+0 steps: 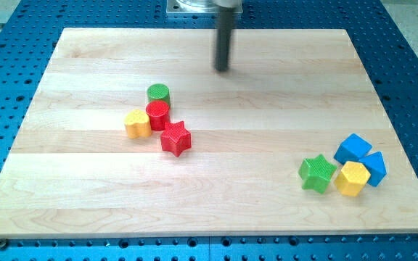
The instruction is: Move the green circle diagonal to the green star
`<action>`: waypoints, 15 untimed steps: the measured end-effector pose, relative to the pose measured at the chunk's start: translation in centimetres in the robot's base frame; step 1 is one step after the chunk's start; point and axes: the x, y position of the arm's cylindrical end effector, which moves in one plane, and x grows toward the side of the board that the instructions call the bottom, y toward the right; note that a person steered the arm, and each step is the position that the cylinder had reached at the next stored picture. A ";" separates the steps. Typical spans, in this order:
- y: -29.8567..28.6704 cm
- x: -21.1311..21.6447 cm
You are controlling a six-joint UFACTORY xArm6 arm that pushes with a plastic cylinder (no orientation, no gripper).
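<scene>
The green circle (158, 93) sits left of the board's middle, touching the red circle (157, 114) just below it. The green star (317, 173) lies at the view's lower right, touching the yellow hexagon (353, 178). My tip (223, 69) is moving fast just over the board near the view's top centre, up and to the right of the green circle and well apart from it.
A yellow heart (137, 124) and a red star (175, 138) flank the red circle. A blue block (353, 148) and a blue triangle (375, 167) sit beside the yellow hexagon. The wooden board (85, 196) lies on a blue perforated table (412, 87).
</scene>
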 end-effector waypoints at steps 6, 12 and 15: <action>8.1 15.5; 5.4 22.2; 13.3 15.6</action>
